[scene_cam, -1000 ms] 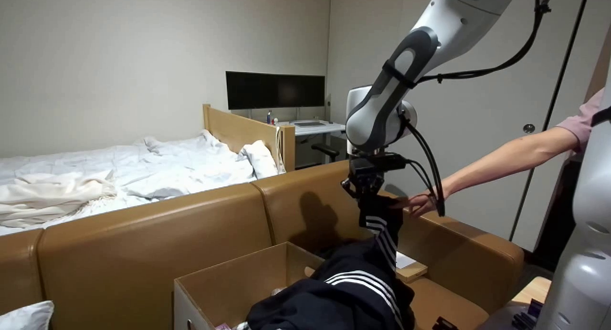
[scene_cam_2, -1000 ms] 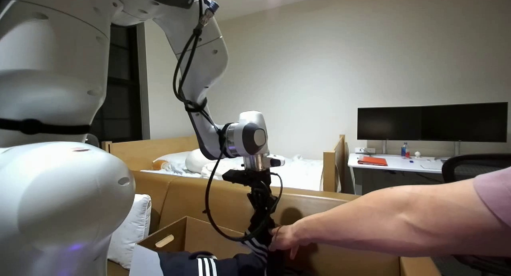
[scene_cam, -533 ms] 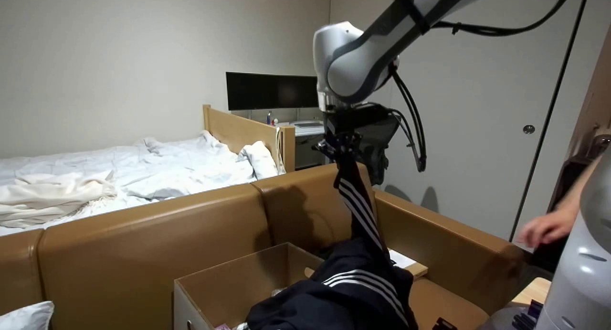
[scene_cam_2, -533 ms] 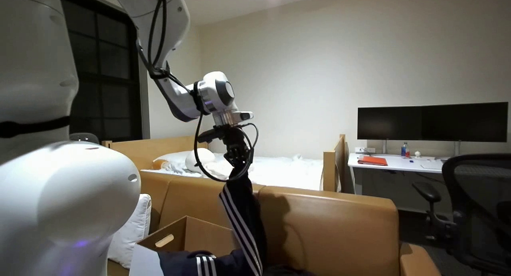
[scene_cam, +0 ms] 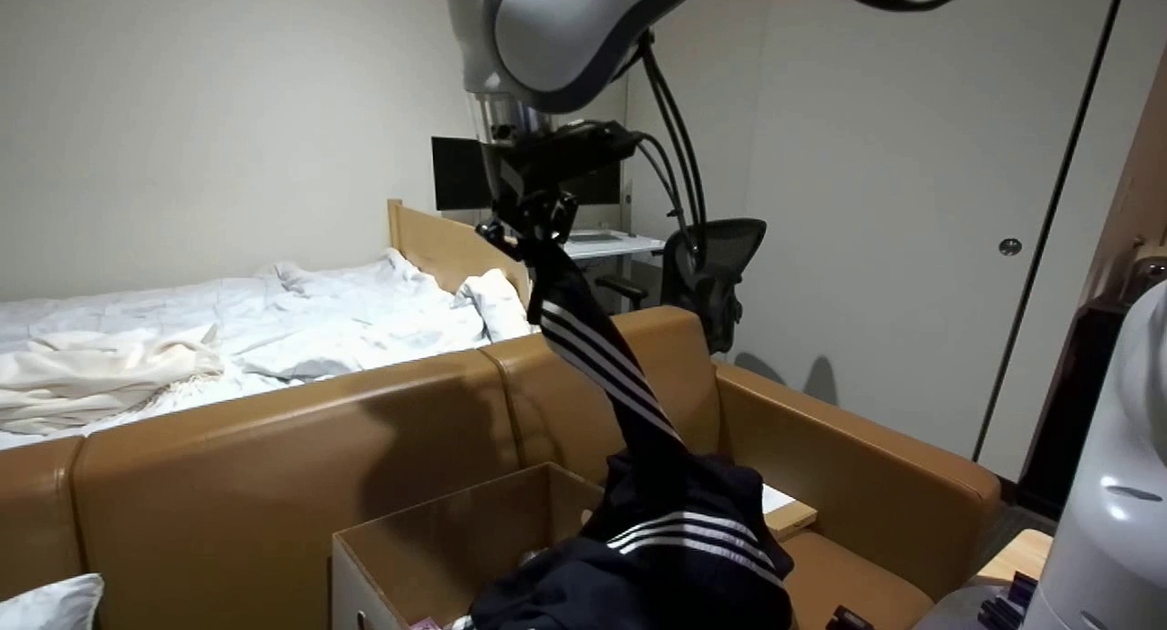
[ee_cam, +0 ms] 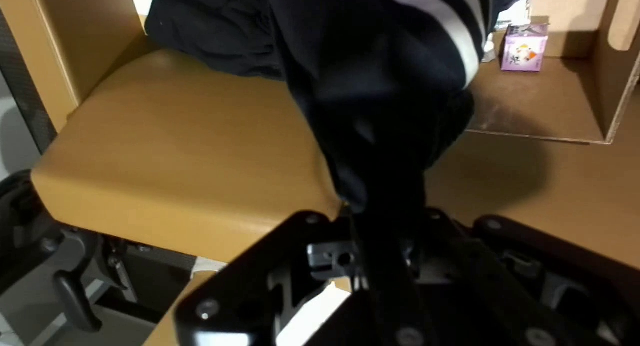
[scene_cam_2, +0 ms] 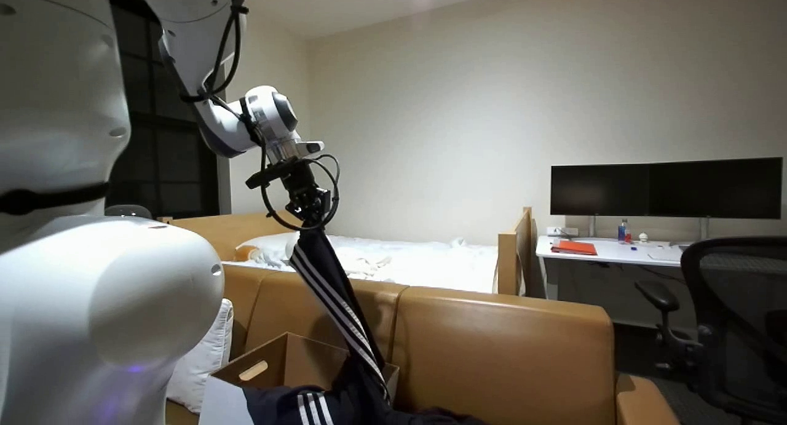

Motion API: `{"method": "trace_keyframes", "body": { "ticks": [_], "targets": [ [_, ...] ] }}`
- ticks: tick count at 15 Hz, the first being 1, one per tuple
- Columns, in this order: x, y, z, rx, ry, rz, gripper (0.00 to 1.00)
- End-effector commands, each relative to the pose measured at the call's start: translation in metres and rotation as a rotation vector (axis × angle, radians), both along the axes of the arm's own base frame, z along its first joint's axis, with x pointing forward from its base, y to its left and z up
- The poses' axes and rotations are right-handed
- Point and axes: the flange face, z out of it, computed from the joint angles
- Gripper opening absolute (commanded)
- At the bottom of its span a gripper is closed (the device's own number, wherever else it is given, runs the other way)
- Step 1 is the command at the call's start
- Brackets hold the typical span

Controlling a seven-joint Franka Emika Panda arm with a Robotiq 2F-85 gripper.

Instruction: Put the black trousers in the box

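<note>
One pincer [scene_cam: 538, 236] grips one pair of black trousers [scene_cam: 656, 480] by a leg — the rest heaped at one cardboard box [scene_cam: 488, 516], how far inside I can't tell — one lilac carton [ee_cam: 524, 49] sits in there

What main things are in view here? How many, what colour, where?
Sofa: one, tan, foreground
Box: one, brown inside, on sofa
Trousers: one pair, black with white stripes, partly over box
Carton: one, purple, inside box
Cushion: one, white, on sofa
Bed: one, white bedding, behind sofa
Desk: one, white, beyond bed
Screens: two, black, on desk
Folder: one, orange, on desk
Chair: one, black, by desk
Robot arm: one, white and grey, over sofa
Pincer: one, black, shut on trousers
</note>
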Motion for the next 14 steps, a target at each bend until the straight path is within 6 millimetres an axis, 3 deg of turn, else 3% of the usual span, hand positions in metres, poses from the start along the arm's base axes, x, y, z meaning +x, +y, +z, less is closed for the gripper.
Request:
{"method": "trace_keyframes", "body": {
  "ticks": [1,3,6,9,14],
  "targets": [
    [0.036,0.038,-0.047,-0.008,0.058,0.126,0.01],
    [0.056,0.052,-0.089,0.01,0.113,0.186,0.01],
    [0.083,0.052,-0.154,0.046,0.197,0.241,0.01],
    [0.103,0.032,-0.216,0.065,0.287,0.235,0.01],
    [0.118,-0.003,-0.281,0.071,0.399,0.167,0.01]
  ]
}}
